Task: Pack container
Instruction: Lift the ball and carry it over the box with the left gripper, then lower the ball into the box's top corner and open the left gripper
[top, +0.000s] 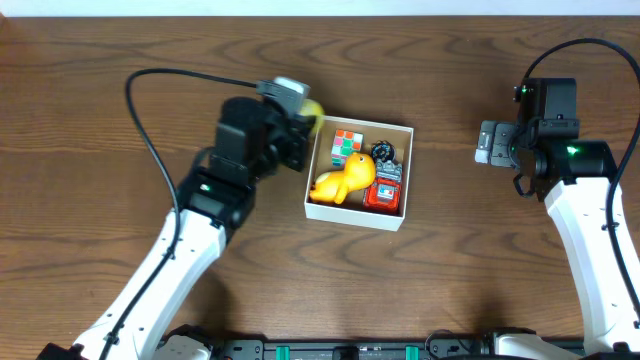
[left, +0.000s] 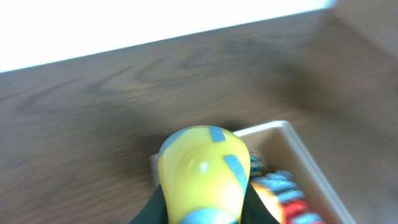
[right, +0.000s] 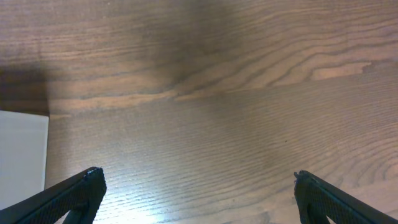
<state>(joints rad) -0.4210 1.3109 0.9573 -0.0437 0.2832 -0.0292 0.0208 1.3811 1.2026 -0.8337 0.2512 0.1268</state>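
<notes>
The container is a shallow white-walled box at the table's middle. It holds a yellow rubber duck, a colour cube, a dark round toy and a red and grey toy. My left gripper is shut on a yellow toy with blue stripes, held over the container's left rim; a bit of that toy shows from overhead. My right gripper is open and empty above bare wood, right of the container.
The white edge beyond the table's far side shows in the left wrist view. A white patch lies at the left edge of the right wrist view. Black cables loop from both arms.
</notes>
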